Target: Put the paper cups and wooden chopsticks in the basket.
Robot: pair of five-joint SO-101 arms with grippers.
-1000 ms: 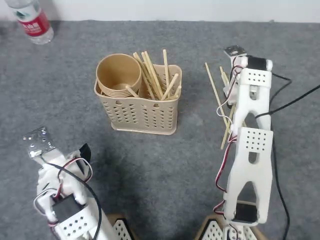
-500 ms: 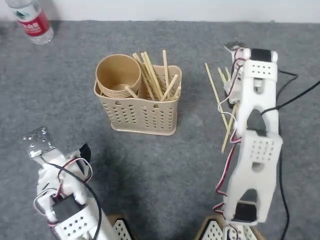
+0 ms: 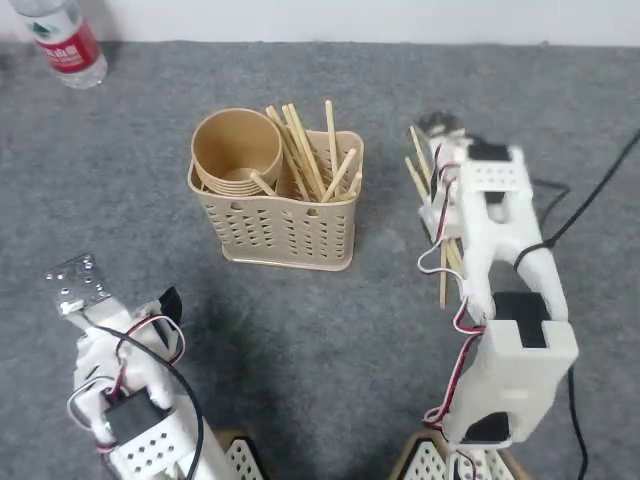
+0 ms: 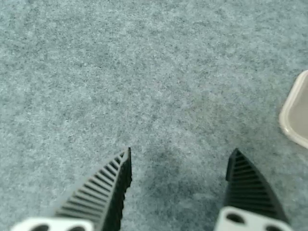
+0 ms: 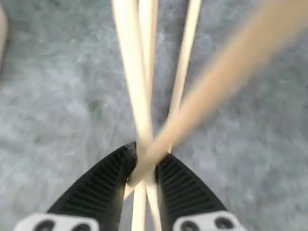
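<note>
Grey felt covers the tabletop (image 3: 330, 330), and the beige perforated basket (image 3: 290, 228) stands near its middle. A stack of paper cups (image 3: 238, 150) sits in the basket's left part, with a bundle of wooden chopsticks (image 3: 312, 152) leaning beside it on the right. More loose chopsticks (image 3: 442, 290) lie on the felt to the right of the basket, partly under the right arm (image 3: 495, 200). The right jaws are closed almost fully on one slanting chopstick (image 5: 216, 82), just above the others lying flat (image 5: 139, 72). The left arm (image 3: 120, 380) sits at the near left corner, well apart from the basket. The left jaws are spread wide over bare felt, gripping nothing. A plastic bottle (image 3: 65, 42) stands at the far left edge.
</note>
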